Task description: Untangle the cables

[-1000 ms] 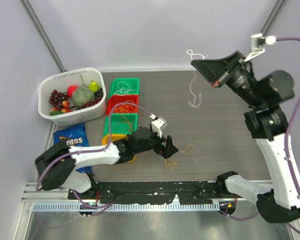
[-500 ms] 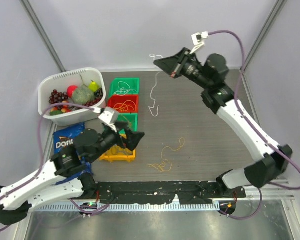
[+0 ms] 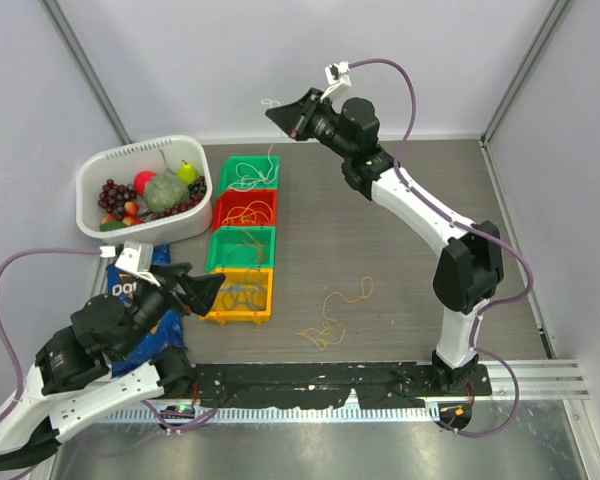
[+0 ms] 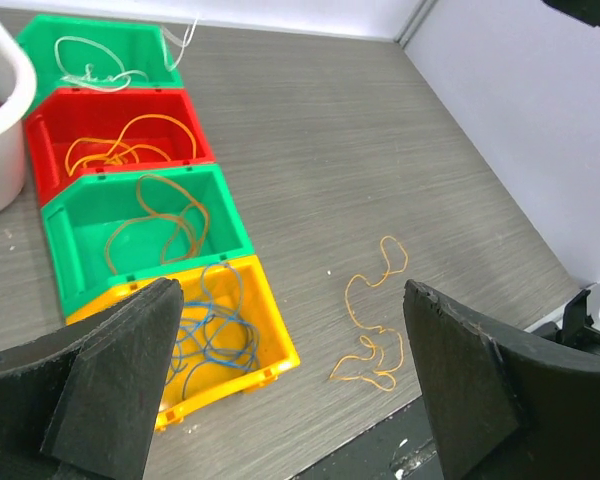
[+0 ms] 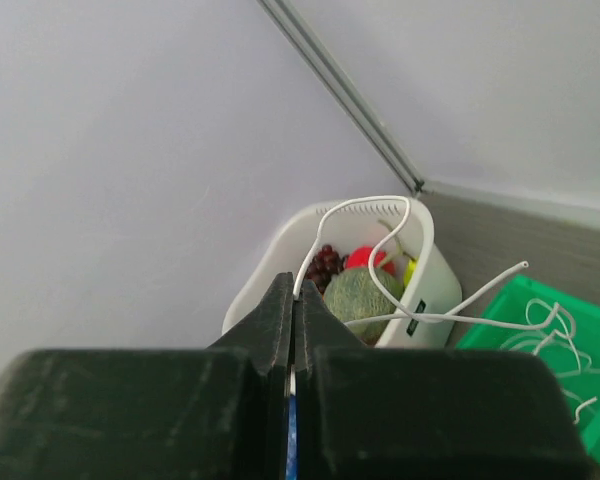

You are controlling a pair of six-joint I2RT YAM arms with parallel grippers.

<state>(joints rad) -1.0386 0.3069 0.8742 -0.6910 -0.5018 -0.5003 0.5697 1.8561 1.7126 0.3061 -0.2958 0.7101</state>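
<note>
Grey wood-grain table (image 3: 410, 250), pale walls. Near-left corner: left gripper (image 3: 205, 290) spread wide, holding nothing. A column of four coloured bins (image 3: 245, 228) holds cables. An orange cable (image 3: 325, 332) lies loose by the near edge. At the far edge, the right gripper (image 5: 295, 295) pinches a white cable (image 5: 365, 200) above the farthest bin.

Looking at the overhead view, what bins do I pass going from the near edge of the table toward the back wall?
Yellow bin → nearer green bin → red bin → far green bin, with another white cable in it.
</note>
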